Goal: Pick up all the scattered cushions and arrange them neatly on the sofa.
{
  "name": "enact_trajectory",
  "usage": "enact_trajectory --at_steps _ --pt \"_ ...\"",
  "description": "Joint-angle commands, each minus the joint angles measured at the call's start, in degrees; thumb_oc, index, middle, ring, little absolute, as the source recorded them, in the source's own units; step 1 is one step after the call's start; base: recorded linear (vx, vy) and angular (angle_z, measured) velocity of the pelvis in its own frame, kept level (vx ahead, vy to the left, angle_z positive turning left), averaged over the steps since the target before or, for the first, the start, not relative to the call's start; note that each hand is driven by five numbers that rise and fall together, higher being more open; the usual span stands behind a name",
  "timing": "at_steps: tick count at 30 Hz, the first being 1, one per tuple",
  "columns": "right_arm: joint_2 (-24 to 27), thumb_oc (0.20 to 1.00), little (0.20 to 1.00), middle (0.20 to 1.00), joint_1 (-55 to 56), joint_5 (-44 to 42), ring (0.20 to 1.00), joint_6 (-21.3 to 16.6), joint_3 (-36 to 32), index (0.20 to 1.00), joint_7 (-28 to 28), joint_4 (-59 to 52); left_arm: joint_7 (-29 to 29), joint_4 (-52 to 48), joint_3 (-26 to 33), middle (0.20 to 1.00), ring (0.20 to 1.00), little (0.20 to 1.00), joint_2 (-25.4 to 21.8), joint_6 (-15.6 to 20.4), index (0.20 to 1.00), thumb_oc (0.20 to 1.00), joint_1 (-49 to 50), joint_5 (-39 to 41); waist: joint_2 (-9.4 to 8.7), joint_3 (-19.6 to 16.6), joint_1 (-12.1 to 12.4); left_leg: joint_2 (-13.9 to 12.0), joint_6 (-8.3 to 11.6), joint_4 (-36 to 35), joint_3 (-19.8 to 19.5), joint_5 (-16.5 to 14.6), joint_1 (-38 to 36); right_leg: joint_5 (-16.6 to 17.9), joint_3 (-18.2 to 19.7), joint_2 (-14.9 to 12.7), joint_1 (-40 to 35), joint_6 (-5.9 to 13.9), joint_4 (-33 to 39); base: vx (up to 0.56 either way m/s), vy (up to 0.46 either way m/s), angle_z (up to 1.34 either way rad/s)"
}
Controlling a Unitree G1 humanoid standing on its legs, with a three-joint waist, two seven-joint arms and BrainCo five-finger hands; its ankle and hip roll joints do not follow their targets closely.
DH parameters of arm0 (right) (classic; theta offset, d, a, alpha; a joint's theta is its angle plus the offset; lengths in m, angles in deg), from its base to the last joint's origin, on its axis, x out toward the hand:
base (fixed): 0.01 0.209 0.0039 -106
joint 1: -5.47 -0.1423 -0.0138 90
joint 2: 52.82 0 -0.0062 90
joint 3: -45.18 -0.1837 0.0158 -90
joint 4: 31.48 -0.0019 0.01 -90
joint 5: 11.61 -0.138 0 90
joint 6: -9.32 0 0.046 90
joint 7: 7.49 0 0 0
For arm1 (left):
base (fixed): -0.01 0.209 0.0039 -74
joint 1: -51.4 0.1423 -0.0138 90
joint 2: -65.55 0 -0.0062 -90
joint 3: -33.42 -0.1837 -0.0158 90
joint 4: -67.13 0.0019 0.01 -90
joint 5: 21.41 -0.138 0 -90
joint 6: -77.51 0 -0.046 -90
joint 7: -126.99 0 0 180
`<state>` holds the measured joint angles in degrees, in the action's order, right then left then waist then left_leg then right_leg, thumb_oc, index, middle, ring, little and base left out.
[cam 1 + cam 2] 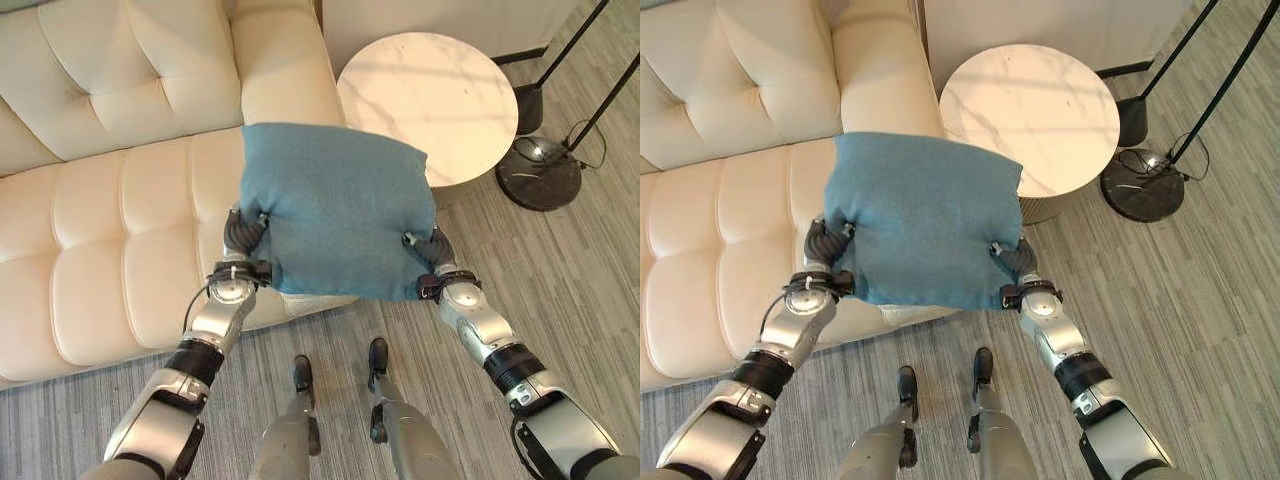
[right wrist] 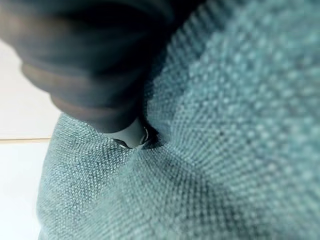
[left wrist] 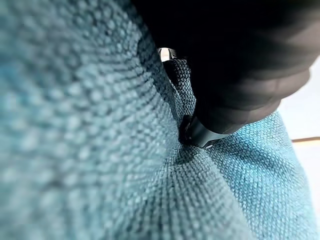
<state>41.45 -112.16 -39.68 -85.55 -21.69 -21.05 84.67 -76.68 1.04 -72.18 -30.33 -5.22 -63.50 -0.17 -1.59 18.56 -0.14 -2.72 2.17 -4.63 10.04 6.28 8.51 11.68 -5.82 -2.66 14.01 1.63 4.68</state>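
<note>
Left eye view: one blue cushion (image 1: pixel 340 210), square, woven cloth, held in the air between both hands above the sofa's front edge and the floor beside it. Its far edge overlaps the sofa arm; its right corner overlaps the near rim of the table.

Left hand (image 1: pixel 243 232): at the cushion's left edge, low down, thumb dug into the cloth. The left wrist view shows a silver fingertip (image 3: pixel 199 134) pressed into a dimple in the weave, so the hand pinches the cushion.

Right hand (image 1: pixel 430 250): at the cushion's right edge, near the lower corner. The right wrist view shows a finger (image 2: pixel 131 135) sunk into the cloth in the same way; this hand also grips the cushion.

Sofa (image 1: pixel 100 210): cream, tufted, seat and back bare. Seat open to the left of the cushion; the front edge runs just below the left hand.

Table (image 1: pixel 440 90): round, pale marbled top, just beside the sofa arm, top bare.

Lamp base (image 1: pixel 540 172): dark, round, on the floor right of the table, with thin black poles rising from it.

Floor (image 1: pixel 580 290): grey striped planks, open to the right of the right arm.
</note>
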Motion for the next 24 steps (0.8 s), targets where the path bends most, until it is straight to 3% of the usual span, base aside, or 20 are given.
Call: enact_trajectory --at_steps 1,7,10,13,15,18,19,21,24 --pt "-7.7 0.200 0.200 0.200 0.7 1.3 0.200 -5.9 2.7 0.200 7.7 -11.4 4.2 -8.7 -4.0 0.200 0.200 0.200 5.7 5.6 0.200 0.200 -0.4 -3.3 -0.50 -6.3 -0.4 1.6 1.28 -0.4 -3.0 -4.4 -1.5 -8.5 1.0 -2.6 -4.5 6.36 -2.2 0.12 0.078 -0.04" --pt "-3.3 0.200 0.200 0.200 18.4 2.3 0.200 -7.4 -4.9 0.200 13.6 -30.9 9.4 -23.5 3.8 0.200 0.200 0.200 2.8 5.3 0.200 0.200 18.4 -3.4 -0.84 -10.9 -1.1 2.2 0.00 -0.4 -1.9 -7.0 -7.3 -9.5 2.4 -3.1 -8.7 7.01 -2.4 0.07 0.092 -0.09" --pt "-2.5 0.200 0.200 0.200 22.5 3.7 0.200 -8.3 -8.1 0.200 14.6 -37.6 10.7 -28.9 6.9 0.200 0.200 0.200 1.1 5.7 0.200 0.200 23.6 -4.6 -0.33 -10.6 -1.5 2.6 -0.88 -0.4 -0.9 -7.4 -8.0 -9.4 3.1 -3.7 -7.5 8.08 -5.6 -0.10 0.119 -0.21" --pt "-2.8 0.200 0.200 0.200 24.6 6.3 0.200 -9.5 -9.7 0.200 14.2 -40.5 11.7 -32.3 8.4 0.200 0.200 0.200 0.0 6.4 0.200 0.200 26.2 -5.0 0.60 -8.2 -1.7 2.0 -1.59 0.1 -0.3 -6.6 -7.3 -10.1 5.3 -3.6 -4.2 9.29 -13.7 -0.24 0.068 -0.25" --pt "-2.5 0.200 0.200 0.200 25.4 7.5 0.200 -10.0 -10.5 0.200 14.0 -41.3 12.7 -32.9 8.3 0.200 0.200 0.200 -0.6 6.4 0.200 0.200 26.4 -4.9 1.00 -7.2 -1.4 2.0 -1.85 1.6 -1.3 -5.7 -5.6 -14.1 6.9 -2.7 -5.0 7.70 -19.7 -0.29 -0.011 -0.13" --pt "-1.8 0.200 0.200 0.200 26.0 8.3 0.200 -10.0 -11.7 0.200 13.8 -41.1 14.2 -32.8 7.4 0.200 0.200 0.200 -1.2 6.1 0.200 0.200 26.5 -4.0 1.23 -8.3 -0.5 1.8 -1.36 2.2 -4.1 -3.4 -1.8 -16.2 9.1 -0.1 -6.6 6.35 -26.9 -0.24 -0.123 0.59" --pt "-1.6 0.200 0.200 0.200 25.9 8.7 0.200 -10.1 -12.1 0.200 13.5 -40.9 14.4 -32.9 7.4 0.200 0.200 0.200 -1.5 6.0 0.200 0.200 26.6 -4.1 0.90 -8.7 0.0 2.0 -0.91 2.3 -5.0 -2.6 -0.7 -16.8 9.6 0.7 -8.3 6.05 -26.3 -0.15 -0.198 0.57" --pt "-1.2 0.200 0.200 0.200 25.0 8.2 0.200 -10.3 -12.7 0.200 13.3 -41.3 14.8 -33.3 7.9 0.200 0.200 0.200 -1.8 6.1 0.200 0.200 26.9 -3.3 0.34 -9.2 1.8 2.1 1.46 2.4 -6.7 -0.1 2.3 -21.7 8.1 1.8 -13.1 3.62 -18.4 -0.19 -0.240 0.64" --pt "-0.5 0.200 0.200 0.200 24.9 7.7 0.200 -10.5 -13.1 0.200 12.7 -41.1 14.5 -33.7 8.0 0.200 0.200 0.200 -0.9 6.0 0.200 0.200 27.2 -2.3 0.48 -8.8 2.5 1.7 4.20 3.0 -7.4 3.0 6.3 -22.2 5.9 3.0 -15.4 1.64 -10.0 -0.22 -0.200 0.66"
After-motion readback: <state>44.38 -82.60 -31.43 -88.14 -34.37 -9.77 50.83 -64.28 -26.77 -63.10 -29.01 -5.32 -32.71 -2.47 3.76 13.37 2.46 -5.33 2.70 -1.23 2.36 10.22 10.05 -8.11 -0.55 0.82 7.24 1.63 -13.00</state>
